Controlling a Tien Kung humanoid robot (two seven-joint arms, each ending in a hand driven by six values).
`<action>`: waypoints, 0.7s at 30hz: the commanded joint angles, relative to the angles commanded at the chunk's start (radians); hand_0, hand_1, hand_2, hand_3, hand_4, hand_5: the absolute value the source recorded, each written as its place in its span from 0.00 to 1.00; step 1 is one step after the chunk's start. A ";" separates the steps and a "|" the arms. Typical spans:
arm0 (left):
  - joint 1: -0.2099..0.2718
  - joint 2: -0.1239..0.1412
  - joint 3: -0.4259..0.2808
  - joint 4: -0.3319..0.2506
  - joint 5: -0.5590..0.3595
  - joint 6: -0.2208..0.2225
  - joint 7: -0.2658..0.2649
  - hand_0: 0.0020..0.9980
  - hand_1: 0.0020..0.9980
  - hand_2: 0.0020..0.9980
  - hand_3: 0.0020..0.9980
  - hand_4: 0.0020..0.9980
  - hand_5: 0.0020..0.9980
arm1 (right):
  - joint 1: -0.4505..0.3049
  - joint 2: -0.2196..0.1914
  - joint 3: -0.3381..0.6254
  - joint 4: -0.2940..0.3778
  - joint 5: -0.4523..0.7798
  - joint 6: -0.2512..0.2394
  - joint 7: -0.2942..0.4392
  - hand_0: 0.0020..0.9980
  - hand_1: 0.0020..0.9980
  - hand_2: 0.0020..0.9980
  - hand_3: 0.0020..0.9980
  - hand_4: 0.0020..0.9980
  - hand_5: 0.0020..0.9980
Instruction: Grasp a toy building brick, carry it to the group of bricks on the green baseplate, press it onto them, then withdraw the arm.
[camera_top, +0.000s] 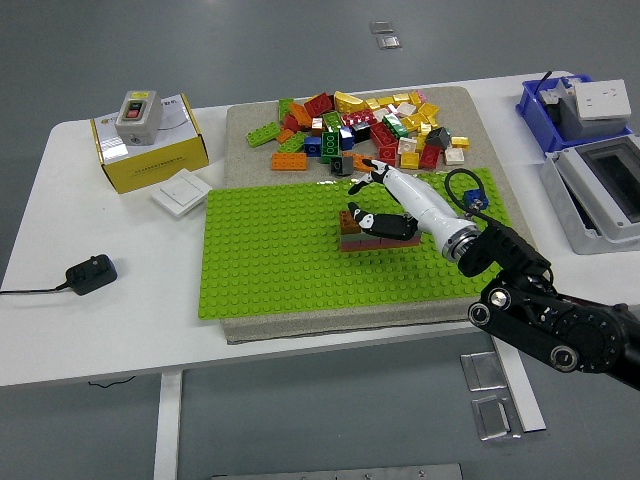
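I'm watching my robot hand, fingers spread over the brick group mid-baseplate, rising clear of it.

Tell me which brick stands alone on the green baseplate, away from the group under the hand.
The blue brick near the baseplate's far right corner. It stands apart; the other bricks there form the stack at the right hand.

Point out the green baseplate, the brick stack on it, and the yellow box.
green baseplate (270, 255), head view, bare studded area left of centre.
brick stack (352, 238), head view, left end.
yellow box (155, 160), head view, front face.
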 joint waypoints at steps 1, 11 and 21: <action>0.000 -0.001 0.002 0.000 -0.003 0.000 -0.001 0.66 0.66 0.57 0.59 0.17 0.67 | -0.012 -0.009 0.018 0.008 -0.009 -0.007 -0.002 0.88 0.92 0.98 0.76 0.54 0.45; 0.024 -0.006 -0.034 0.000 0.008 0.005 0.007 0.66 0.66 0.58 0.59 0.17 0.67 | -0.183 -0.101 0.230 0.061 -0.168 -0.053 -0.036 0.86 0.75 0.83 0.87 0.53 0.42; 0.035 -0.009 -0.046 0.000 0.018 0.008 0.008 0.66 0.66 0.58 0.59 0.17 0.67 | -0.402 -0.075 0.483 0.075 -0.194 -0.091 0.008 0.83 0.73 0.85 0.85 0.53 0.42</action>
